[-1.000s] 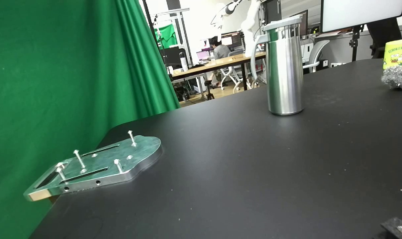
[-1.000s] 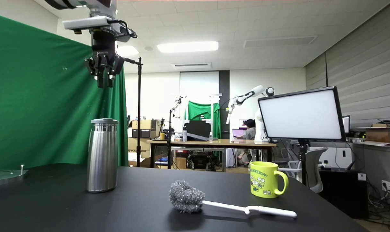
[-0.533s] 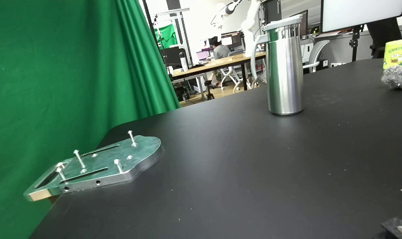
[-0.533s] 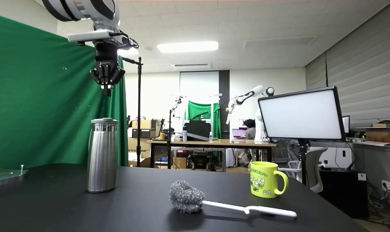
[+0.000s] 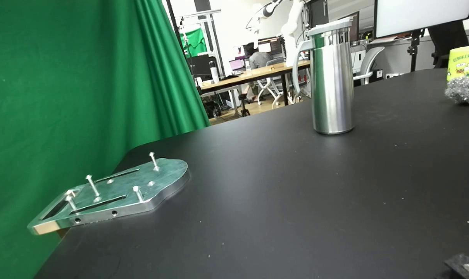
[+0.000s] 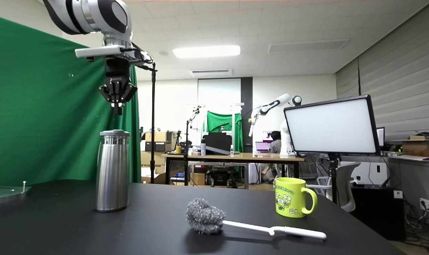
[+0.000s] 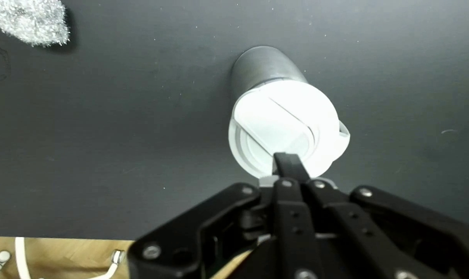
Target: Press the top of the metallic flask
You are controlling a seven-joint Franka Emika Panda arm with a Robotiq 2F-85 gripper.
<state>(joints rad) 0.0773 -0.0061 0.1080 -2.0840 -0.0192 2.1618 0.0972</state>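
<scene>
The metallic flask [image 5: 332,87] stands upright on the black table in both exterior views [image 6: 112,173]. Its body [image 7: 263,66] shows under its pale lid in the wrist view. The grey lid [image 6: 115,133] has a round top; in the wrist view the lid [image 7: 273,116] looks bright white, and its handle points right. My gripper [image 6: 118,110] hangs pointing down above the lid, with a small gap between fingertips and lid. In the wrist view the gripper [image 7: 290,159] has its fingers together, with nothing between them, and covers the lid's lower edge.
A steel-wool scrubber with a white handle [image 6: 204,216] and a yellow-green mug [image 6: 289,198] are on the table right of the flask. A metal plate with upright bolts [image 5: 114,193] lies at the table's edge. A green curtain [image 5: 64,77] hangs behind.
My gripper has moved down towards the flask's lid and slightly right in an exterior view. Its fingers, slightly apart a second ago, have come together. The flask has not moved.
</scene>
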